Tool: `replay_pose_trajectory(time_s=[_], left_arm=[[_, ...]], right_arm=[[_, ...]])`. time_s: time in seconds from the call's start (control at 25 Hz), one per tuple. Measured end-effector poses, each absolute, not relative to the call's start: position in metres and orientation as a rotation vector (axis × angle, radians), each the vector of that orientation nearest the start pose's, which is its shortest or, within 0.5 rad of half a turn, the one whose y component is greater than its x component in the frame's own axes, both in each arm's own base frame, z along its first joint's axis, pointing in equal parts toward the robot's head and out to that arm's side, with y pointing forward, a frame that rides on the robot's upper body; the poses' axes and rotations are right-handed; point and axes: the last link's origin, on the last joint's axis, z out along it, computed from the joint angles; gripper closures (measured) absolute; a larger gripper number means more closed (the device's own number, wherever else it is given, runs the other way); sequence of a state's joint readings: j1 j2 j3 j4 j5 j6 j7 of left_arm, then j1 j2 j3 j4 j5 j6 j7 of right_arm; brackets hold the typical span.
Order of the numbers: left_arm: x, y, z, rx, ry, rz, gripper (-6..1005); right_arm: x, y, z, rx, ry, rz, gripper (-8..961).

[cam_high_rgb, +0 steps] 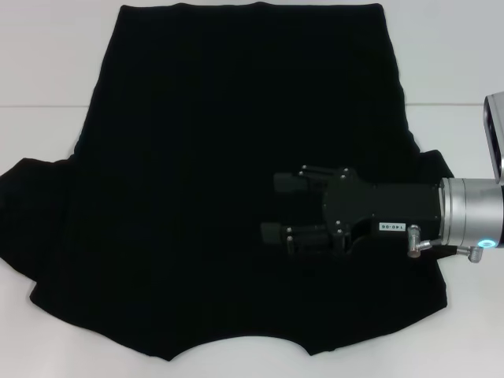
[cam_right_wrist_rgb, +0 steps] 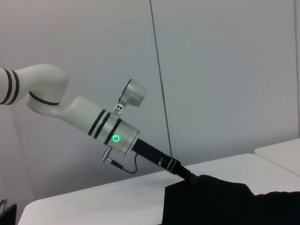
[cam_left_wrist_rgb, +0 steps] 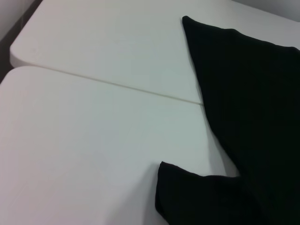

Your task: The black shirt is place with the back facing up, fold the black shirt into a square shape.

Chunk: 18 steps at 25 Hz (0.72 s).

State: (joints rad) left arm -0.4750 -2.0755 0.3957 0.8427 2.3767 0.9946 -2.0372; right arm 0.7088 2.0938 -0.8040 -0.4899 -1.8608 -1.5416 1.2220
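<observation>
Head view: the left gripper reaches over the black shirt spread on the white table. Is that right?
No: that is the right gripper, entering from the robot's right in the head view. The black shirt is spread on the white table, as stated.

A small white label on the right gripper body is showing characters resembling "140-06", upside down.

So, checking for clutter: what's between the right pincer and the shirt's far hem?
Head view: only the black shirt's bare cloth beyond the right pincer.
</observation>
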Motion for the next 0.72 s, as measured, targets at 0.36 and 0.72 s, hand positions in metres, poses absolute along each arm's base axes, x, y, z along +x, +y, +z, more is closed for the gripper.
replay_pose_trajectory(time_s=[0.36,0.72], left_arm=[[-0.367,0.369,0.090,-1.799,-1.320,-0.345,996],[-0.342,0.379,0.087,-1.922,-1.267,-0.445,996]], right_arm=[[0.193,0.352,-0.039,-2.858,0.319,0.882,163],[0.195,0.351,-0.039,-2.856,0.326,0.881,166]])
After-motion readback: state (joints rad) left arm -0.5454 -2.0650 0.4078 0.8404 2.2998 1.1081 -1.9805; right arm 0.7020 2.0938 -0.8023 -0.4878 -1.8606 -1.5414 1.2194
